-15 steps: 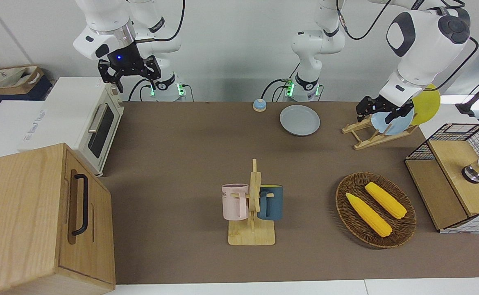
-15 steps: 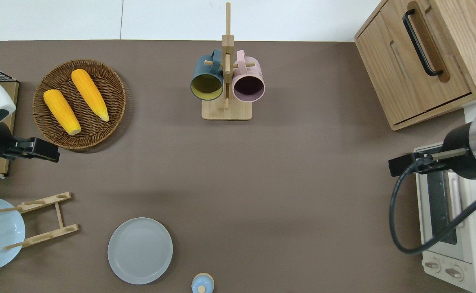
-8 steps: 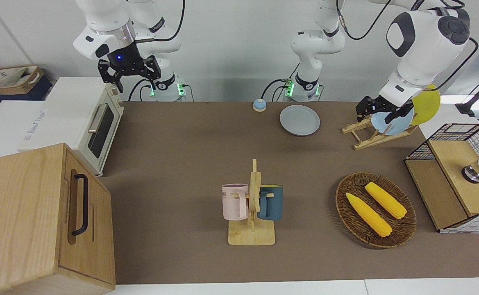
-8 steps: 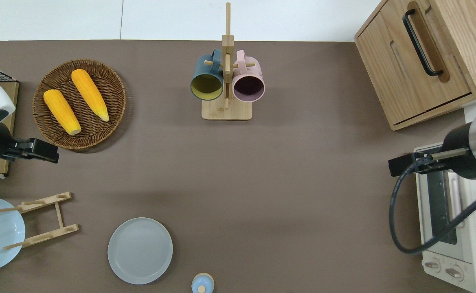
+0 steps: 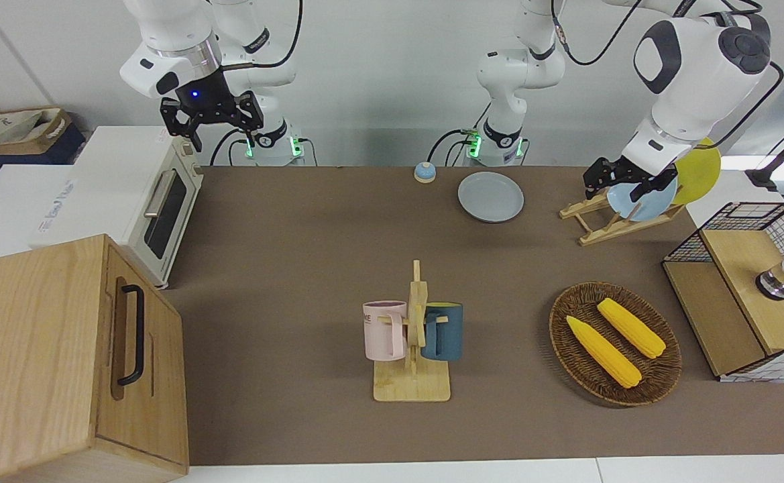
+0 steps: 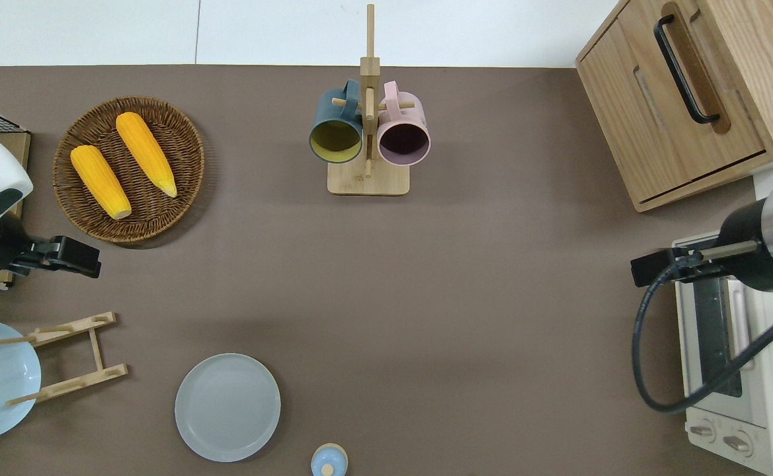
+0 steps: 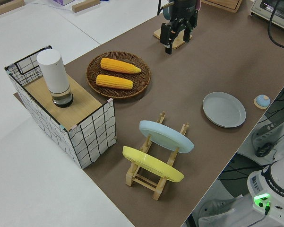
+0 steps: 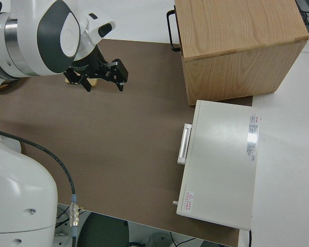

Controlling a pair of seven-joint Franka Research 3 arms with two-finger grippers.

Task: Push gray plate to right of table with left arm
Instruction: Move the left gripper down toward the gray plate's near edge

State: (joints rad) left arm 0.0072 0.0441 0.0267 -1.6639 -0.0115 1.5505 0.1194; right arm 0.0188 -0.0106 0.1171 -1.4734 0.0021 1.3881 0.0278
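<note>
The gray plate (image 5: 491,196) (image 6: 227,406) (image 7: 223,109) lies flat on the brown table (image 5: 298,268), close to the robots' edge and beside a small blue bell (image 6: 328,461). My left gripper (image 5: 611,191) (image 6: 82,259) (image 7: 176,43) hangs open and empty in the air. The overhead view puts it over the table between the corn basket (image 6: 128,168) and the wooden plate rack (image 6: 69,357), well apart from the gray plate. My right gripper (image 5: 210,127) (image 8: 105,77) is parked, open and empty.
The rack holds a sky-blue plate (image 5: 643,198) and a yellow plate (image 5: 700,168). A mug tree (image 5: 413,335) with two mugs stands mid-table. A toaster oven (image 5: 163,208) and a wooden cabinet (image 5: 63,362) fill the right arm's end; a wire crate (image 5: 740,288) stands at the left arm's end.
My left gripper has drifted a little from the basket's edge toward the plate rack. The gray plate and the right arm have not moved.
</note>
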